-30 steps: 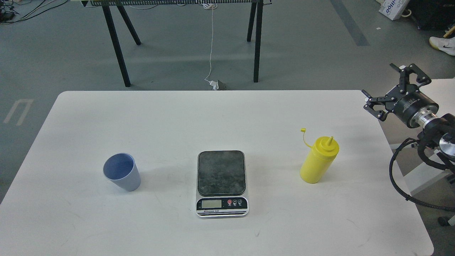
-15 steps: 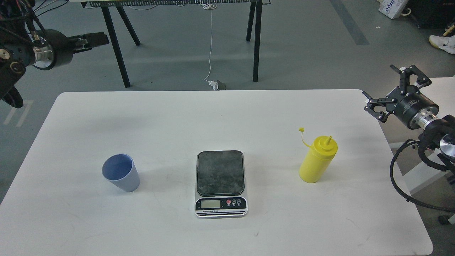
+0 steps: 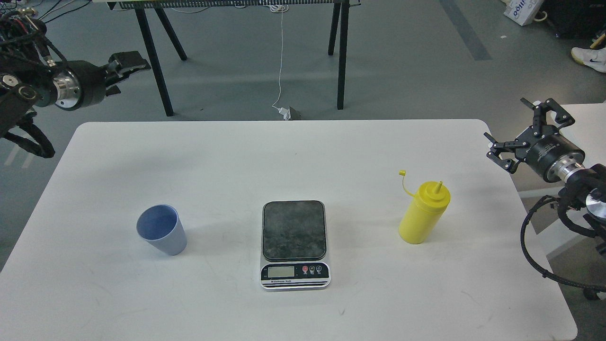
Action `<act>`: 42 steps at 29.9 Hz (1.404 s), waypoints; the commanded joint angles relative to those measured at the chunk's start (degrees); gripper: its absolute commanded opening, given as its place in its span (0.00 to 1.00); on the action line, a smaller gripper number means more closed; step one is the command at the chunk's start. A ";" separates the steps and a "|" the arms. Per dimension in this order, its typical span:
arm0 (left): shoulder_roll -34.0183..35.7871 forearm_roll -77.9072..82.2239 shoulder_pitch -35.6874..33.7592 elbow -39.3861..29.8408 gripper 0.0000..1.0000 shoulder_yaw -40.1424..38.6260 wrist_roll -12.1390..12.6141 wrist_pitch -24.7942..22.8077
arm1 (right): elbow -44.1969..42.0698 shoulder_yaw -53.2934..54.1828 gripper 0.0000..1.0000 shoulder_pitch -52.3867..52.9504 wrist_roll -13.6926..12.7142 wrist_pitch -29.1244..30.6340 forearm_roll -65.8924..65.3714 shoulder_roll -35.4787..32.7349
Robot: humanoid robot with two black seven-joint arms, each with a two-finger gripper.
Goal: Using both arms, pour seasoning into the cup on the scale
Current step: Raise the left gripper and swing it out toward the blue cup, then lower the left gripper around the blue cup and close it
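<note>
cup (image 3: pixel 161 228): upright on worktop (image 3: pixel 293 156), left of scale (image 3: pixel 294 244)
bottle (image 3: pixel 423 211): upright, right of scale — cap off
scale: plate bare
left tool (image 3: pixel 129 64): off the worktop, far left — empty, can't tell whether it's open
right tool (image 3: pixel 529 127): fingers spread, empty

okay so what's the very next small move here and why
Probably bring the left gripper down toward the cup: the cup stands on the table left of the scale, whose plate is bare, and both grippers hold nothing.
</note>
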 commanded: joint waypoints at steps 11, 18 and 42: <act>1.20 -12.09 5.43 -0.49 1.00 0.57 -2.00 0.00 | 0.00 0.08 0.99 -0.40 0.00 0.00 0.00 0.09; 6.03 8.09 4.29 -4.96 1.00 3.92 -19.92 0.00 | 0.00 0.08 0.99 -0.58 0.00 0.00 0.00 0.18; 14.21 37.82 5.43 -21.06 1.00 14.28 -30.58 0.00 | -0.09 0.08 0.99 -1.90 0.00 0.00 0.00 0.35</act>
